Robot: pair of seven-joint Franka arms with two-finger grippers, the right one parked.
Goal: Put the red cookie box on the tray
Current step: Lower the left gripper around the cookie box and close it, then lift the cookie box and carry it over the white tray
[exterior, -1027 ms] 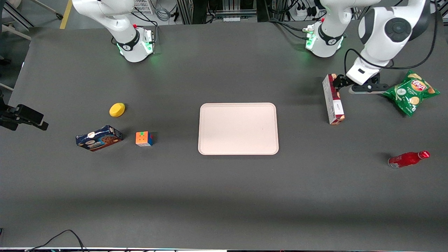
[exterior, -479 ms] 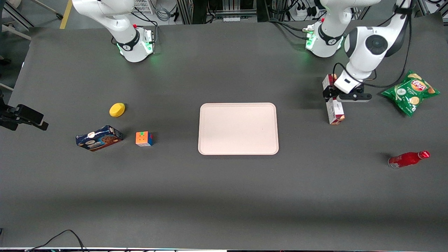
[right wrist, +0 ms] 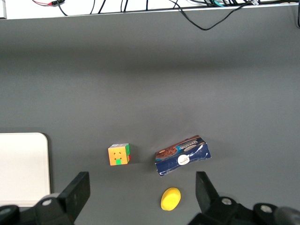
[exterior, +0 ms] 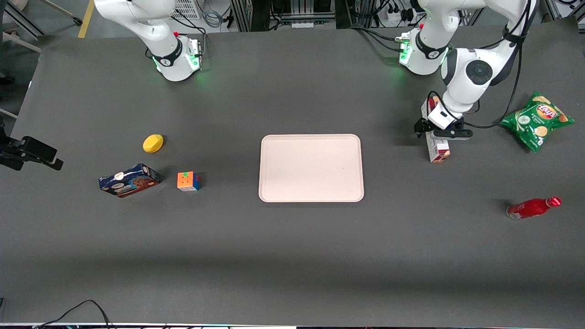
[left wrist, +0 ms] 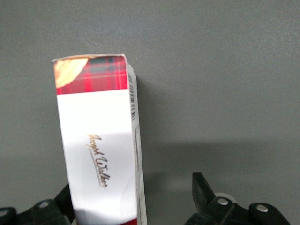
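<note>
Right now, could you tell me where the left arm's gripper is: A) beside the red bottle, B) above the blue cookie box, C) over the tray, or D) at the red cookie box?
D: the gripper sits open at the red cookie box, its fingers straddling the box, which lies on the table, off the tray.

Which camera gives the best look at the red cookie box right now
The left wrist view: the red cookie box fills it, showing plaid end and white panel between the open gripper fingers. The front view shows the box mostly hidden under the arm. The right wrist view misses it.
</note>
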